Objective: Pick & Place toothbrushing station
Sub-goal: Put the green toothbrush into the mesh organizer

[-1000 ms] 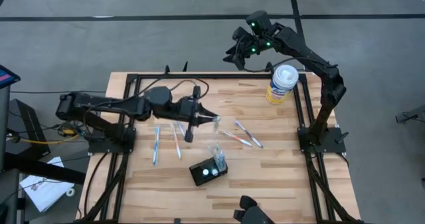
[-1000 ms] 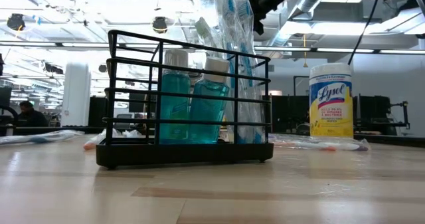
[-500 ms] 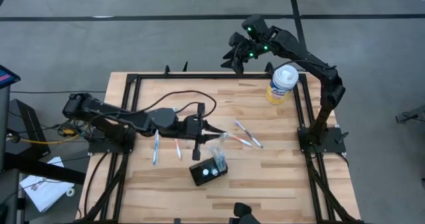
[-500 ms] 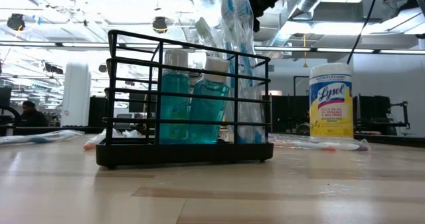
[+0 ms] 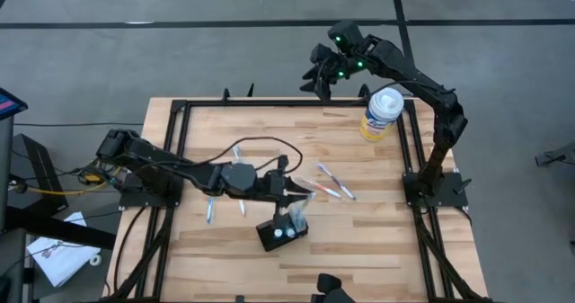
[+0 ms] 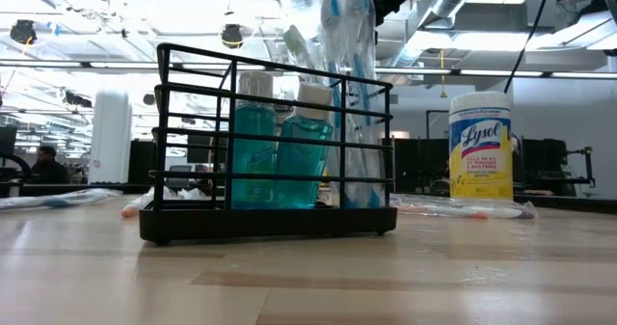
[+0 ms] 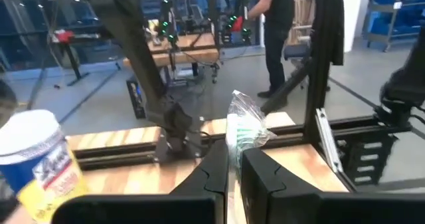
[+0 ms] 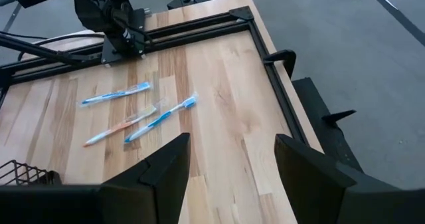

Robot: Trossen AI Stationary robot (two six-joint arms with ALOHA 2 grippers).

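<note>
Reaching farther out, the left gripper (image 5: 295, 193), clamped on a wrapped toothbrush (image 7: 244, 127), now hangs at the toothbrushing station (image 5: 280, 231)'s twelve o'clock, insertion apparently imminent; the right gripper (image 5: 316, 76) waits open.

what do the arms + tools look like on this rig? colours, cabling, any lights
Both arms are dark, jointed links. The left arm has a black cable looping over it to its tool, which has two black flat fingers. The right arm shows green lights near its tool, with broad black fingers.
</note>
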